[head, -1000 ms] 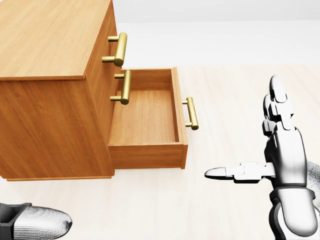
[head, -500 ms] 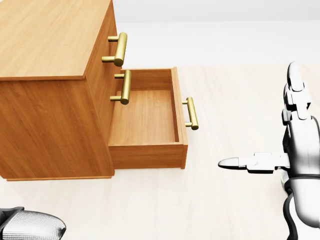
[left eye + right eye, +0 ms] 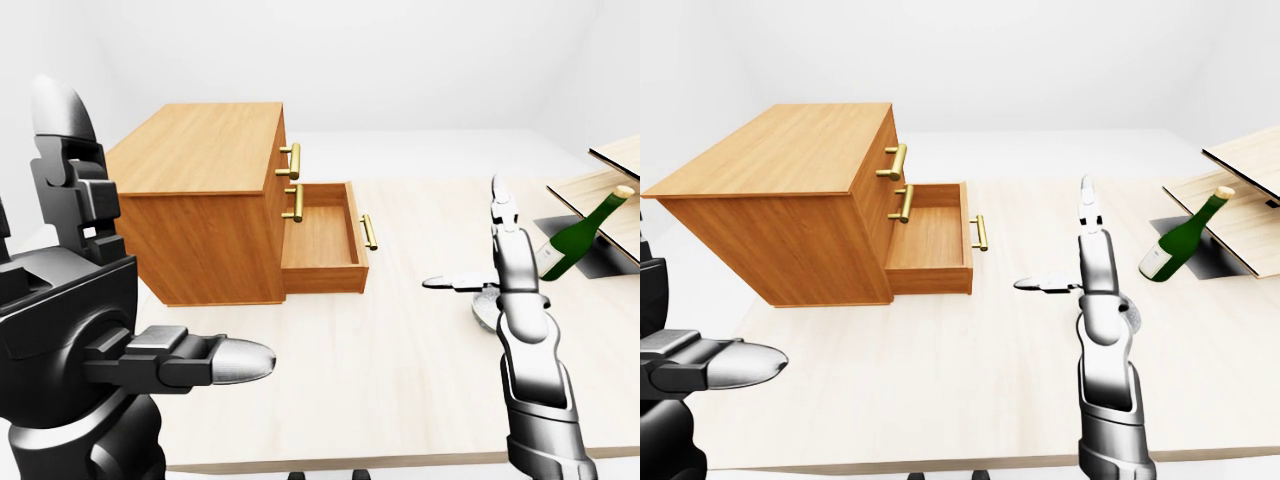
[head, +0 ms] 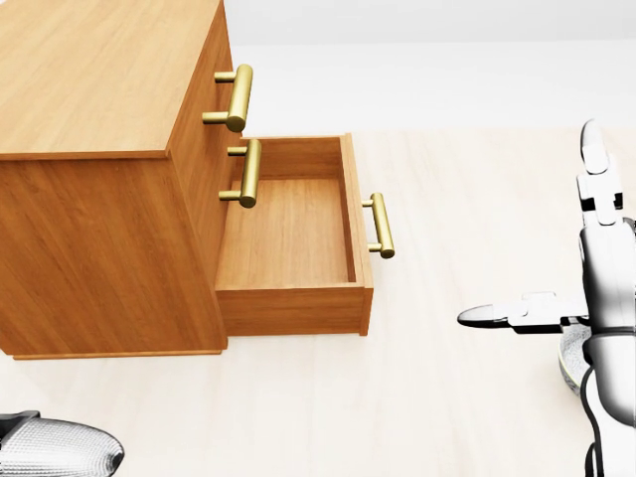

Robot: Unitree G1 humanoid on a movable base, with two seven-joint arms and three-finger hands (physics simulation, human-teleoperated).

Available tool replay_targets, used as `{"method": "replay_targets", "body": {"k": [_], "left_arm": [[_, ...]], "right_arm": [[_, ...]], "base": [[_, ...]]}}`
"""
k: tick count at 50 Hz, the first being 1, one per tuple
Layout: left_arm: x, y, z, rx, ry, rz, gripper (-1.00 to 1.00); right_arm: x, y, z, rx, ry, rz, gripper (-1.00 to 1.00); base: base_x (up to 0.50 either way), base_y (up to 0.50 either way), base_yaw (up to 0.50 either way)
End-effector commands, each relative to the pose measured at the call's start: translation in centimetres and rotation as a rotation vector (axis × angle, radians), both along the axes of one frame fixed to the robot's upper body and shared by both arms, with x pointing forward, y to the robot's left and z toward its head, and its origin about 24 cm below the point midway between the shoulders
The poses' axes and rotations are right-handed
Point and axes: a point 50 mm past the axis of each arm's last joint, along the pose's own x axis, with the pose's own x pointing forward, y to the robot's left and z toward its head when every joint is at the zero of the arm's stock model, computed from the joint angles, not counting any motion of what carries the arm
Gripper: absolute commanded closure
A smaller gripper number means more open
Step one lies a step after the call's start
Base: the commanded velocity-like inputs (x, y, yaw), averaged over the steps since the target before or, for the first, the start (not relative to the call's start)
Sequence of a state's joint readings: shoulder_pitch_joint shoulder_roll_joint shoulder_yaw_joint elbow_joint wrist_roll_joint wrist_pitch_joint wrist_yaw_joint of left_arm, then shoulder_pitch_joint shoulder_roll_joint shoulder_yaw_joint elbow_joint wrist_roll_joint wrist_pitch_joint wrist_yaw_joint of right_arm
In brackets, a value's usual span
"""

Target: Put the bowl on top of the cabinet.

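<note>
- one bowl (image 3: 483,306) sat right of the bench's (image 3: 330,380) middle, half hidden behind the right hand (image 3: 517,280).
- that hand and the left hand (image 3: 85,300) were spread wide, empty.
- likely light, stiff, slick; take its rim.

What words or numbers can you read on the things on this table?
No text can be read in any view.
The pale label on the dark green glass bottle is too small to show any letters.
The wooden cabinet with brass handles carries no writing or signs.
</note>
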State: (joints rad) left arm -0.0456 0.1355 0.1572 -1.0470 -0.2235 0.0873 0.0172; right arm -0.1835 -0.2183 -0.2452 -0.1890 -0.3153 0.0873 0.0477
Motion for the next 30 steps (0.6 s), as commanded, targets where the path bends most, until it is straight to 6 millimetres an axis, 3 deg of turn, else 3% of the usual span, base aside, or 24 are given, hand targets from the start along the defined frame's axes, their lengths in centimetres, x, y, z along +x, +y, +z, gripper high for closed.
{"method": "replay_targets", "body": {"k": [1,15,30], "left_arm": [[0.0,-0.1,0.0,0.009,0.0,0.007,-1.0],[0.0,0.1,0.2,-0.009,-0.007,-0.004,-1.0],[0.0,0.2,0.2,-0.014,-0.005,-0.007,-1.0]], "right_arm": [[0.6,-0.6,-0.7,-0.061,0.052,-0.028,-1.0],[0.8,-1.4,-1.8,-0.13,0.116,-0.074,-1.0],[0.6,-2.1,-1.5,-0.202,0.118,-0.098,-1.0]], "base": [[0.0,0.0,0.0],[0.0,0.0,0.0],[0.0,0.0,0.0]]}}
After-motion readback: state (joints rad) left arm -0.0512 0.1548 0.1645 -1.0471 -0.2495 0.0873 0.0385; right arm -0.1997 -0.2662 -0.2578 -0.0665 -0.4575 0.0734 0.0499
